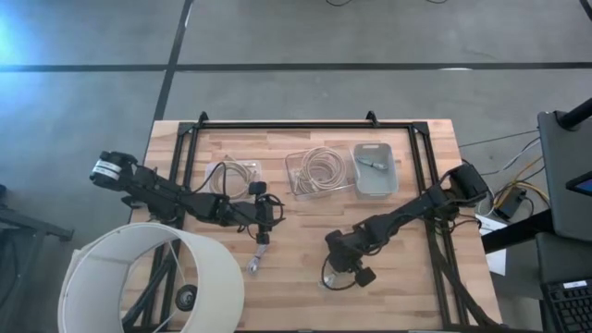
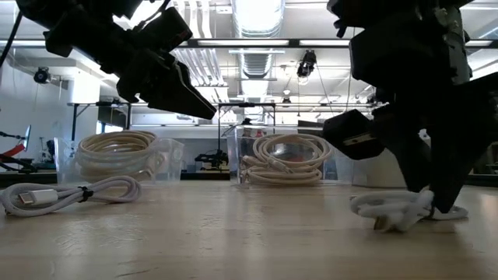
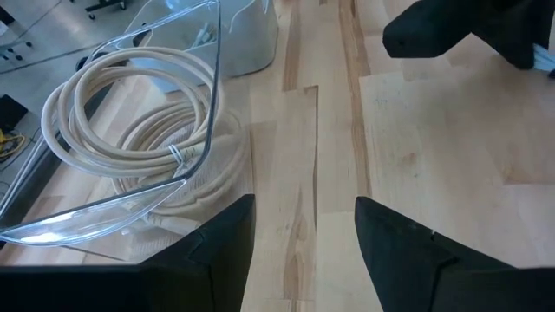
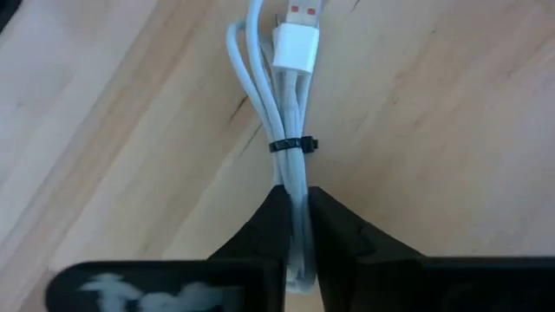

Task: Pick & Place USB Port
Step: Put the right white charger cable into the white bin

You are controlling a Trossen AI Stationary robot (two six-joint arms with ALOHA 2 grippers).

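White USB cable [image 4: 293, 130], right end effector [image 4: 295, 227] clamped

Count, per kind:

- Robot arms: two, left arm [image 1: 176, 196] and right arm [image 1: 407, 217], one pincer each.
- Clear bins holding coiled cable: two, first clear bin [image 1: 233, 178] toward desk's left edge, second clear bin [image 1: 320, 173] near far-edge middle.
- Grey tray [image 1: 375, 170]: one, beside second clear bin.
- White USB cable bundles: two, one loose on desk and one in right arm's pincer.
- Lampshade [image 1: 153, 277]: one, at near left corner.
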